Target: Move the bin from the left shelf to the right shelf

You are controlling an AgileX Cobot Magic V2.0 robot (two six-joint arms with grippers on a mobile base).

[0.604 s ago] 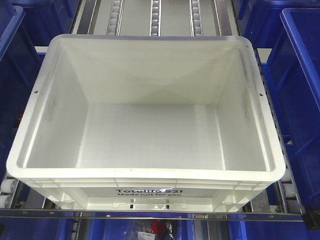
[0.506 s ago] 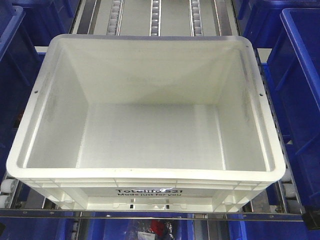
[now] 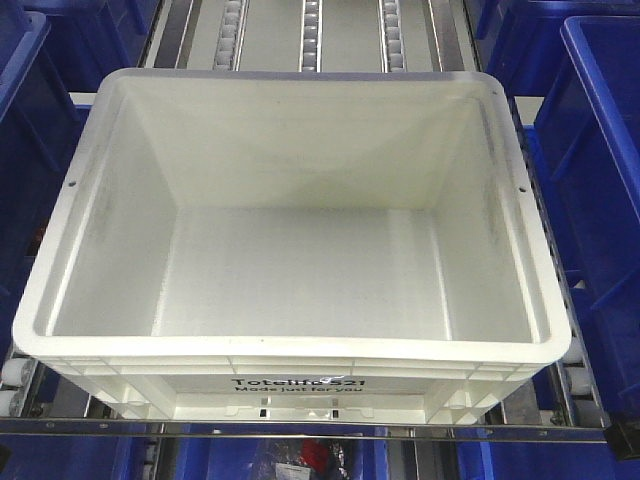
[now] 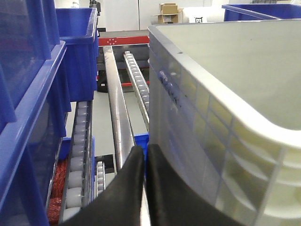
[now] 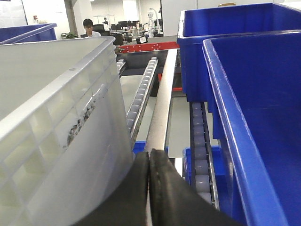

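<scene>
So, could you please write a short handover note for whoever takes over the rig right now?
Left gripper: shut, empty, low beside the bin's left wall.
Right gripper: shut, empty, low beside its right wall.
Bin: empty, on the rollers between blue bins.
Done: both arms flank the bin; no hold on it.
Left: take hold of the bin and carry it to the right shelf.
</scene>
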